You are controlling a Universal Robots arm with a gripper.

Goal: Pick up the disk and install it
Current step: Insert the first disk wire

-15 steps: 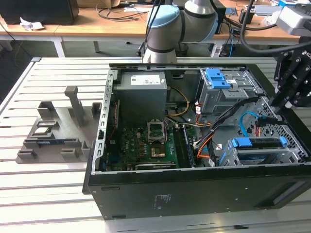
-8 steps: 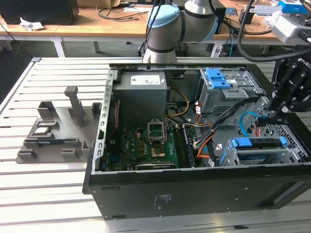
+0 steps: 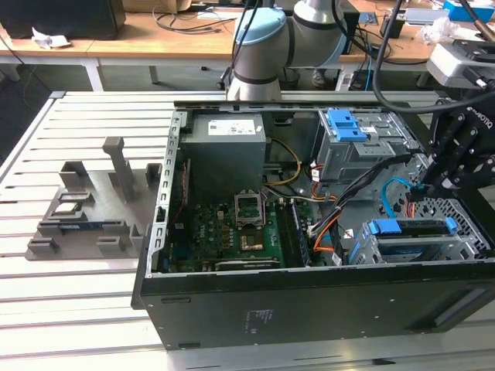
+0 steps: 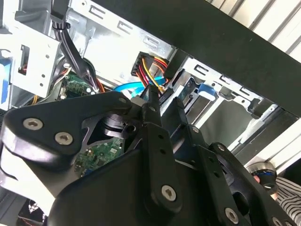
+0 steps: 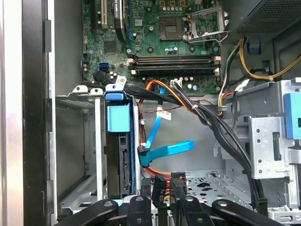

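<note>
The open computer case (image 3: pixel 309 301) lies on the slatted counter (image 3: pixel 85 309). The disk (image 5: pixel 118 155) sits edge-on in the lower drive cage, blue rails showing. Just beside it, the end effector (image 5: pixel 164 190) hangs with fingers part open, pinching a black power connector (image 5: pixel 160 186).

silver-grey arm (image 3: pixel 309 27) with pale blue joint caps, black screw-studded gripper (image 4: pixel 162 106)
</note>
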